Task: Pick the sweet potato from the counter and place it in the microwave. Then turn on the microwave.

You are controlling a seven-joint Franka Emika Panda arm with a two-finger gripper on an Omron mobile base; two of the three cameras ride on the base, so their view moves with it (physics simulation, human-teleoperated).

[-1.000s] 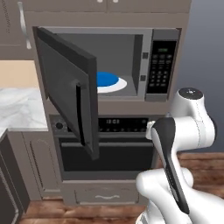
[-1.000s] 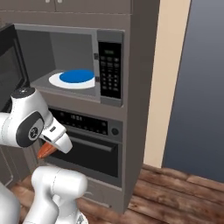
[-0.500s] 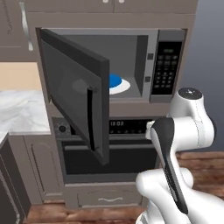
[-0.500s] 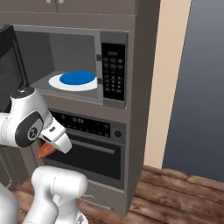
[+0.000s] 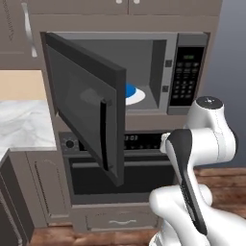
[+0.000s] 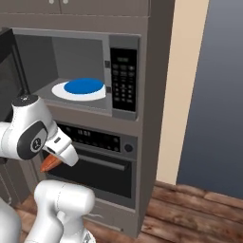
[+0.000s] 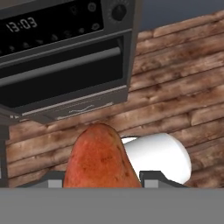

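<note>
- Hand view: the sweet potato [image 7: 99, 158] sits between the two dark finger tips of the gripper [image 7: 99, 183], its reddish-orange body rising from the bottom of the frame. The claw is closed on it.
- Right base view: the orange tip of the sweet potato [image 6: 48, 163] pokes out below the white hand, low in front of the oven [image 6: 102, 166] and well under the microwave [image 6: 78, 73] opening.
- Task progress, as judged: the pick step looks complete, since the sweet potato is off the counter [image 5: 24, 126] and in the claw.
- Steps left: lift the sweet potato to the cavity, set it inside, release, shut the door [image 5: 89, 103], then start the microwave at its keypad [image 5: 187, 77].
- Microwave state: the door stands swung open to the left, hinged on that side. The cavity is reachable.
- Cavity contents: a blue plate [image 6: 83, 86] rests on the white turntable [image 6: 60, 90], taking up most of it. The sweet potato would likely land on the plate.
- Readable writing: the oven clock display [image 7: 21, 24] reads "13:03" in the hand view.
- Other marks: the keypad shows rows of pale buttons and a small green display at top; the characters are too small to read. No brand name is legible.
</note>
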